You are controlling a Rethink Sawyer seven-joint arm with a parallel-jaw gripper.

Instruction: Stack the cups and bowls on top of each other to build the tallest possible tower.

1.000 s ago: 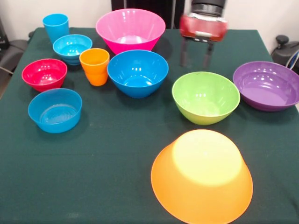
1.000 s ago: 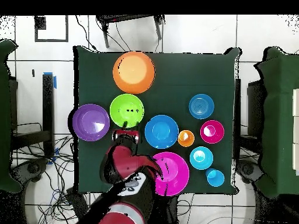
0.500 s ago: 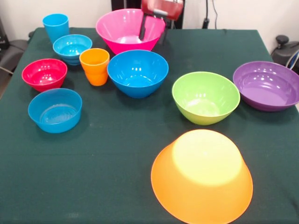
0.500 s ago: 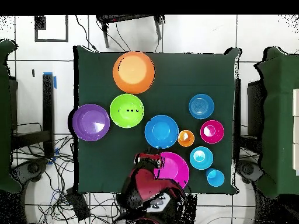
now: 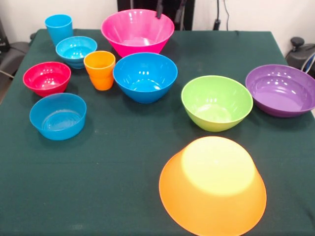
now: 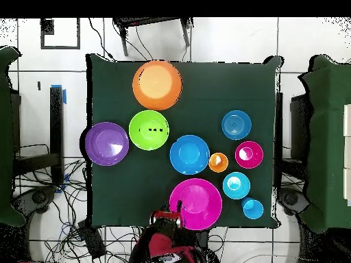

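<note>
Nothing is stacked. The large orange bowl (image 5: 212,184) lies upside down on the green counter (image 5: 113,167), apart from all else. The green bowl (image 5: 216,102), purple bowl (image 5: 281,90), large blue bowl (image 5: 145,76) and pink bowl (image 5: 137,31) stand upright, each separate. The orange cup (image 5: 99,70) stands just beside the large blue bowl, with the red bowl (image 5: 47,77) and two small blue bowls (image 5: 58,115) (image 5: 76,50) near it. The blue cup (image 5: 59,28) stands at the counter's corner, behind a small blue bowl. The end effector (image 6: 168,218) hangs at the counter's edge beside the pink bowl, holding nothing; its two finger tips (image 5: 159,11) show apart.
</note>
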